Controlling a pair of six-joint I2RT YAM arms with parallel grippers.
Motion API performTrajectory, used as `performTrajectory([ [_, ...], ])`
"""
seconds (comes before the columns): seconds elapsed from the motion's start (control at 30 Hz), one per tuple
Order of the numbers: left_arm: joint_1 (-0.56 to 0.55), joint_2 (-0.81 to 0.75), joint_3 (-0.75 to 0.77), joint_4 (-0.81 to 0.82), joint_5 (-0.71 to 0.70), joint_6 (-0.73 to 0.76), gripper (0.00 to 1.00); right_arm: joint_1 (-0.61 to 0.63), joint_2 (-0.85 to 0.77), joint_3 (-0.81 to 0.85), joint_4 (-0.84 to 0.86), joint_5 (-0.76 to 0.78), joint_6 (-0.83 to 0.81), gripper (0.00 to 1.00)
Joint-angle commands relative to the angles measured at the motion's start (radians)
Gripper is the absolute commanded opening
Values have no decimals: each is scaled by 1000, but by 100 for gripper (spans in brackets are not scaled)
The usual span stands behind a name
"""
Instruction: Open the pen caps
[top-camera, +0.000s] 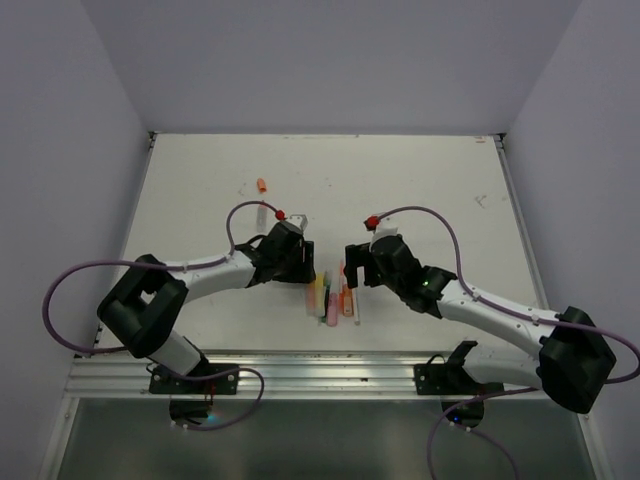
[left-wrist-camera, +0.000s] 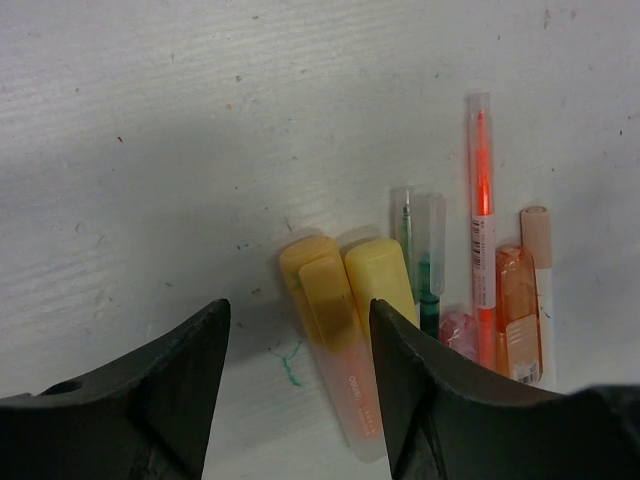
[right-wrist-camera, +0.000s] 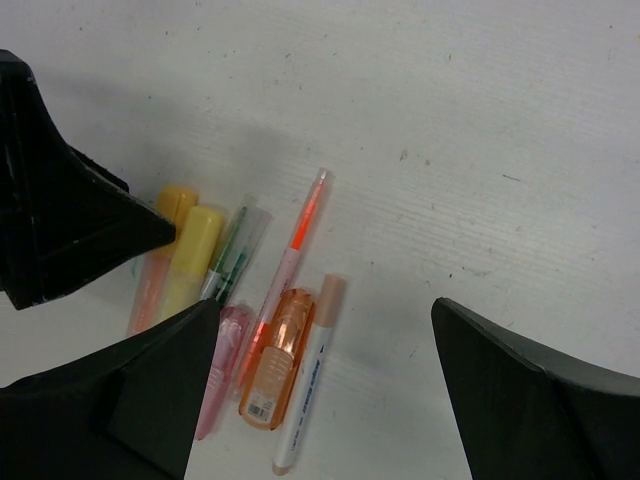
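The pens lie side by side between my two grippers. My left gripper hangs open over the amber-capped highlighter. Its cap sits between the fingers, closer to the right finger and touching neither. A yellow-capped highlighter lies against that finger. My right gripper is wide open above the white pen with a peach cap and the chunky orange marker. Beside these lie a slim orange pen, a green pen and a pink one.
A small loose orange cap lies just beyond its uncapped pen toward the far left of the white table. Green ink marks the tabletop beside the amber highlighter. The left gripper's black finger shows in the right wrist view, close to the pens.
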Motion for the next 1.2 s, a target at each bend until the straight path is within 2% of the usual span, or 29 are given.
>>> performTrajectory([
  [0.0, -15, 21, 41, 50, -56, -24, 61, 1, -40, -8, 20, 38, 10, 92],
  [0.07, -20, 29, 44, 50, -61, -28, 60, 1, -40, -14, 26, 38, 7, 92],
  [0.1, -26, 40, 45, 43, -64, -28, 56, 3, -42, -15, 29, 37, 7, 92],
  [0.37, -40, 66, 51, -13, -105, -28, 45, 3, -52, -37, 52, 30, 3, 92],
  [0.4, -38, 66, 52, -35, -114, -25, 40, 1, -54, -38, 52, 30, 1, 92],
  [0.5, -40, 43, 50, -75, -162, -16, 36, 1, -63, -41, 57, 20, -1, 92],
  [0.67, -38, 17, 38, -95, -179, -13, 35, 1, -77, -57, 87, -12, -8, 92],
  [0.77, -38, 14, 33, -95, -174, -18, 46, 3, -75, -57, 89, -20, -10, 92],
  [0.87, -38, 23, 36, -93, -164, -15, 50, 1, -75, -57, 89, -22, -10, 92],
  [1.03, -38, 44, 39, -81, -145, -13, 47, 1, -75, -57, 94, -34, -4, 92],
  [1.17, -38, 67, 45, -69, -130, -15, 37, 3, -69, -57, 100, -48, 4, 92],
])
